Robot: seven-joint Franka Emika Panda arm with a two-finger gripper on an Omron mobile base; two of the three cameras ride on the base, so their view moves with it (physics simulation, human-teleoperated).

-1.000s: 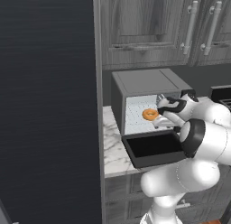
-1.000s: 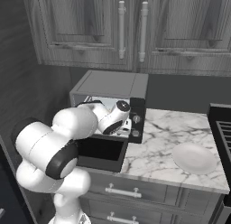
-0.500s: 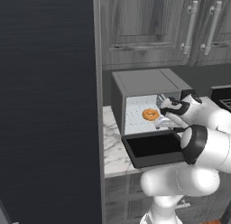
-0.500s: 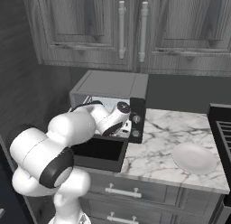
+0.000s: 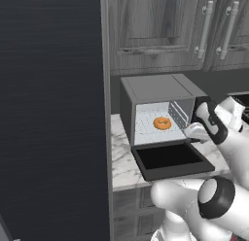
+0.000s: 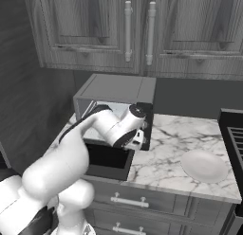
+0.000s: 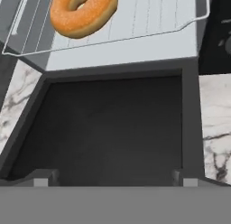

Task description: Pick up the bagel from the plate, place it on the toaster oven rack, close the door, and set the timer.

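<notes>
Orange-brown, the bagel (image 5: pixel 162 123) lies on the rack (image 5: pixel 148 128) inside the toaster oven (image 5: pixel 158 89) — its door (image 5: pixel 171 159) folded down flat over the marble surface (image 6: pixel 180 139). Beside the oven's right front, the end effector (image 5: pixel 190 132) stands wide open and holds nothing — an empty plate (image 6: pixel 204 165) sits well apart.

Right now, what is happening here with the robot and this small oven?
The white robot arm has already put the round orange-brown bagel on the pale wire rack inside the grey metal toaster oven. Nothing is held: the bagel lies alone on the rack. The black-framed glass door hangs fully open over the marble counter, and the hand is beside the oven's front. The white plate is empty. Closing the door and setting the timer remain.
</notes>
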